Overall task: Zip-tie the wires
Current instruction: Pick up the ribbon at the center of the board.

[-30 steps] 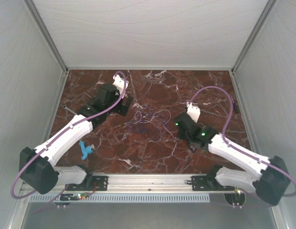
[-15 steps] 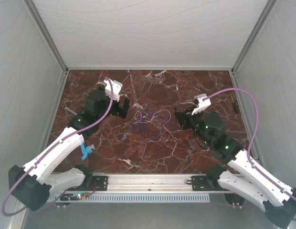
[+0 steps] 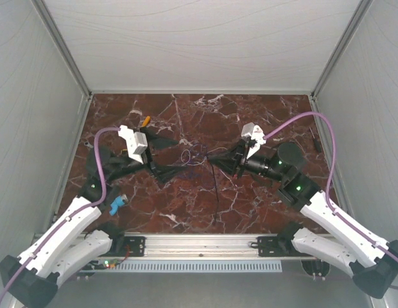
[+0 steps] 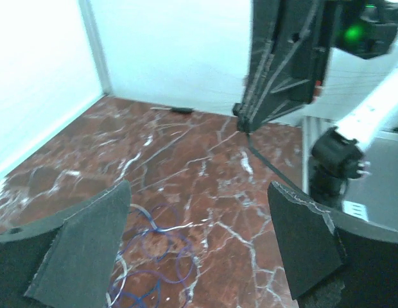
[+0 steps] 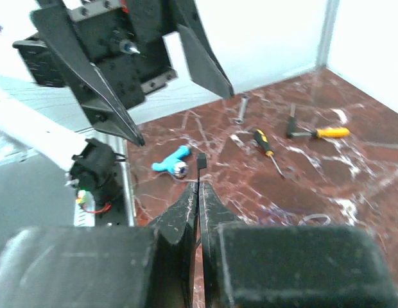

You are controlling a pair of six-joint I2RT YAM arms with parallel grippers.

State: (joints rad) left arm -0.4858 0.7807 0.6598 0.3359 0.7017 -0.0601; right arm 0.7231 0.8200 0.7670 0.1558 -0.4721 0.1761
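The wires (image 3: pixel 198 156) lie mid-bench (image 3: pixel 276 112) between the open left claw (image 4: pixel 199 187) and the right claw (image 5: pixel 198 186); it pinches the zip tie (image 5: pixel 200 162).

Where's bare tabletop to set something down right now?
Free: the far strip of the table along the back wall, right of the orange-handled hammer; the near patch between the blue tool and the zip tie. Crowded: the middle, left gripper and right gripper facing over the wires.

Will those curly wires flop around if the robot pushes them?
Probably floppy: the wires lie in thin, loose loops, so they'd likely bend instead of holding shape. They look very light, so a push may just slide them across the table.
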